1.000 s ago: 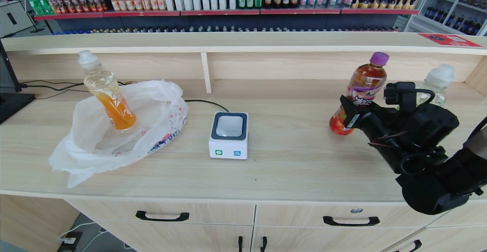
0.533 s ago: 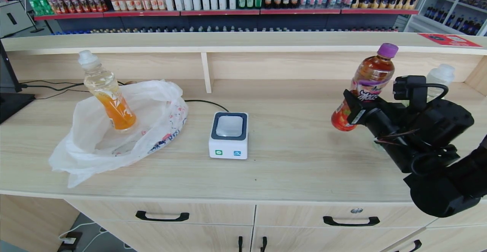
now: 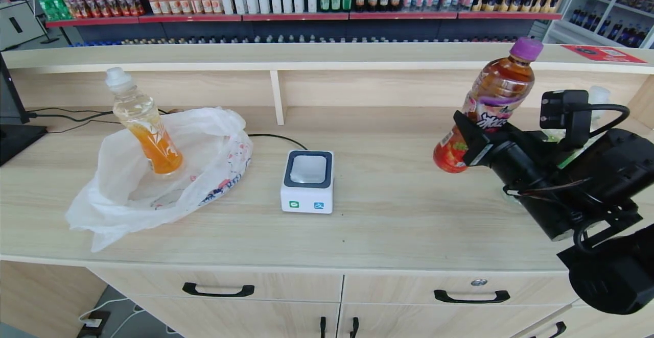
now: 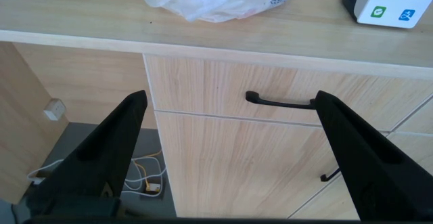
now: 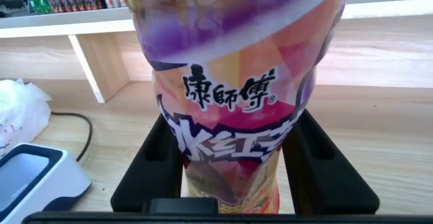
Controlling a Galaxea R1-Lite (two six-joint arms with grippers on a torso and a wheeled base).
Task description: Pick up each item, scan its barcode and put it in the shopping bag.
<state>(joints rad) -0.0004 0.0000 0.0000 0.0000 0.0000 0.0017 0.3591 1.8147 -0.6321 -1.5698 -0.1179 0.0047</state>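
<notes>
My right gripper [image 3: 467, 146] is shut on a purple-capped tea bottle [image 3: 488, 104] and holds it tilted above the counter's right side. Up close, that tea bottle [image 5: 233, 95] stands between the right gripper [image 5: 237, 166] and its black fingers [image 5: 159, 160]. The white barcode scanner [image 3: 307, 180] sits mid-counter, and its corner [image 5: 30, 176] shows beside the bottle. An orange drink bottle [image 3: 143, 123] stands in the white shopping bag [image 3: 153, 174] on the left. My left gripper [image 4: 230, 149] hangs open below the counter edge, facing the drawers.
A clear bottle [image 3: 595, 98] stands behind my right arm near the back shelf. A black cable [image 3: 278, 138] runs behind the scanner. A raised wooden ledge [image 3: 327, 54] with a divider [image 3: 276, 98] borders the counter's far side. Drawer handles [image 4: 281, 102] lie beneath.
My right gripper has lifted the tea bottle off the counter, raising it and shifting slightly left. The bag, orange bottle and scanner have stayed put.
</notes>
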